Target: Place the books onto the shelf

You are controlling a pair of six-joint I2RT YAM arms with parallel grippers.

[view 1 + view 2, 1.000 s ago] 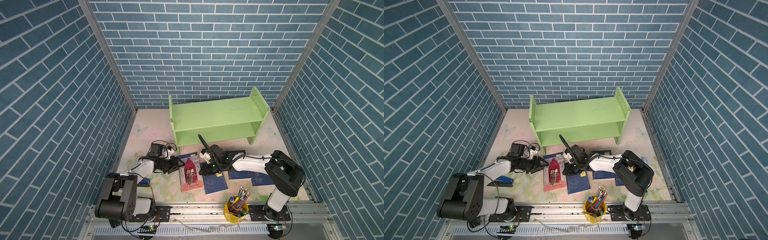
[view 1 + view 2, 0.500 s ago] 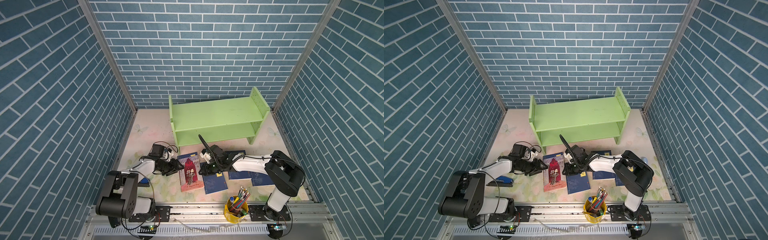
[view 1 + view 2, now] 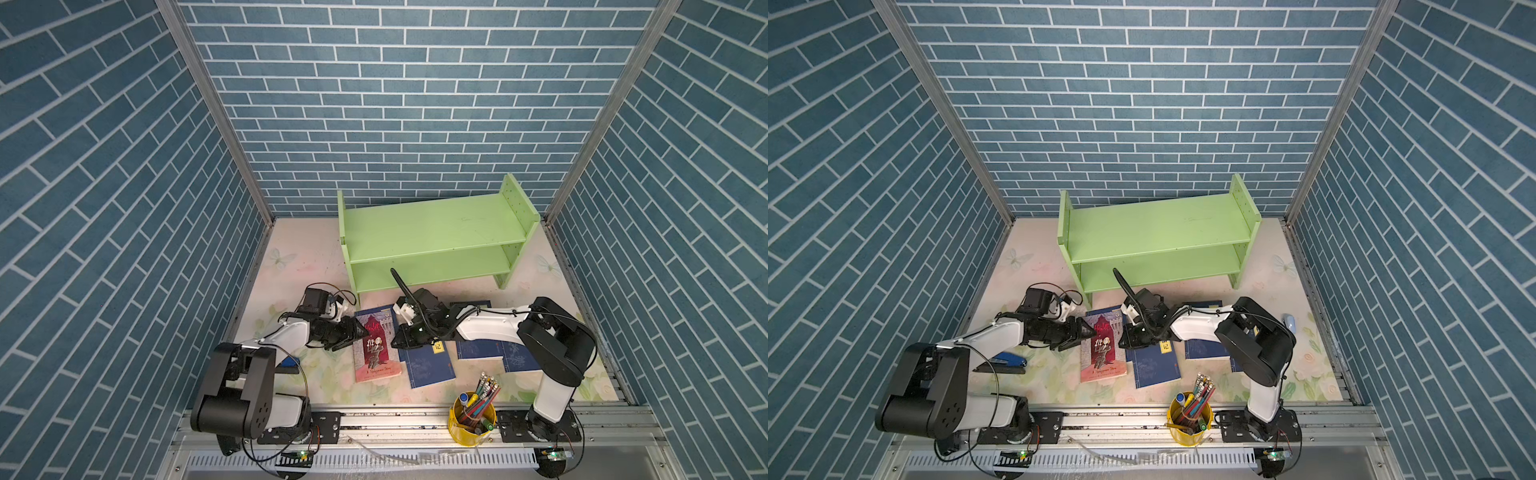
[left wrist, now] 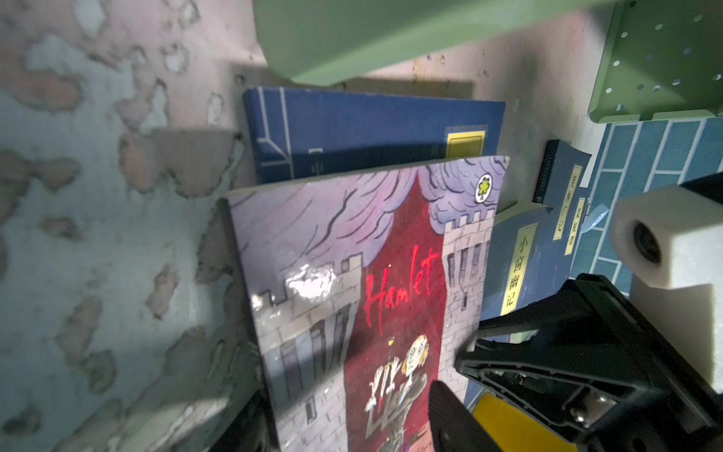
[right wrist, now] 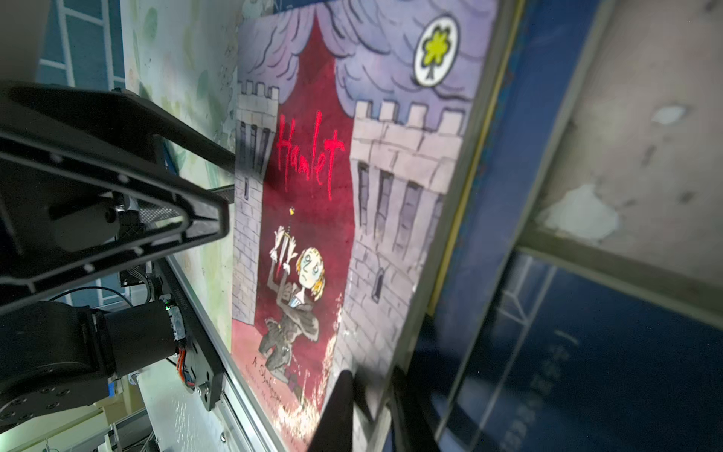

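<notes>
Right gripper: jaws nearly together, pinching the edge of the red-and-grey book that faces the right arm. That edge looks tipped up off the surface.

Left gripper: jaws apart at the book's opposite edge, one finger over the cover. It straddles the edge with no clamp that I can see.

Four navy books: all lie flat on the surface. One is partly under the red-and-grey book, near the shelf's foot. One is just beside it, below the right gripper. Two are under the right arm.

Shelf: both tiers bare.

Progress, my reading: nothing shelved yet. The first book is only being picked up, between the two arms. All five books are left to carry over and place.
</notes>
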